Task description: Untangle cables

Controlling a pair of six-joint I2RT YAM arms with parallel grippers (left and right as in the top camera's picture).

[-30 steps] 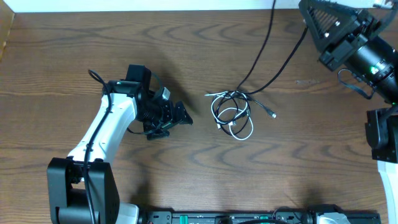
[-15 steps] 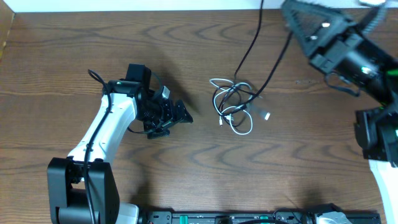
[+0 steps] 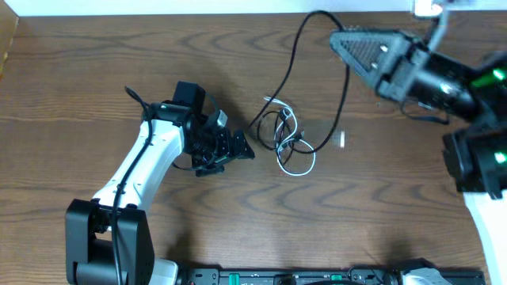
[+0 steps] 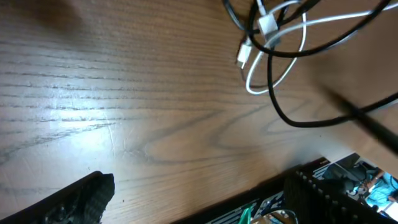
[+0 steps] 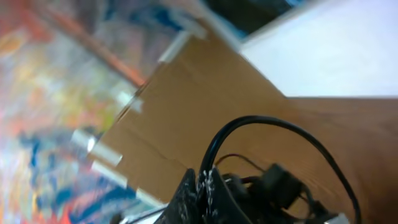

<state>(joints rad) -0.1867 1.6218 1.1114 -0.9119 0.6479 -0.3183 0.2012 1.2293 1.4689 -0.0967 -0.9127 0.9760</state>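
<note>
The cables lie in a small tangle point(image 3: 283, 133) at mid-table, with a white cord point(image 3: 298, 169) looping out at the front and a small plug end point(image 3: 342, 139) to the right. My right gripper point(image 3: 339, 39) is raised at the back right, shut on a black cable point(image 3: 291, 49) that arcs down into the tangle. The right wrist view shows the fingers point(image 5: 208, 185) pinching that black cable point(image 5: 281, 122). My left gripper point(image 3: 244, 150) is open and empty just left of the tangle. Its wrist view shows the white cord point(image 4: 275, 68) and black loop point(image 4: 292, 119) ahead of the spread fingers point(image 4: 202, 186).
A cardboard box edge point(image 3: 8, 39) sits at the far left. An equipment rail point(image 3: 317, 277) runs along the front edge of the table. A white surface borders the table's back edge point(image 3: 158, 6).
My right gripper has swung left and toward the front with the black cable, leaving the tangle roughly where it was. My left gripper has shifted right, closer to the tangle.
</note>
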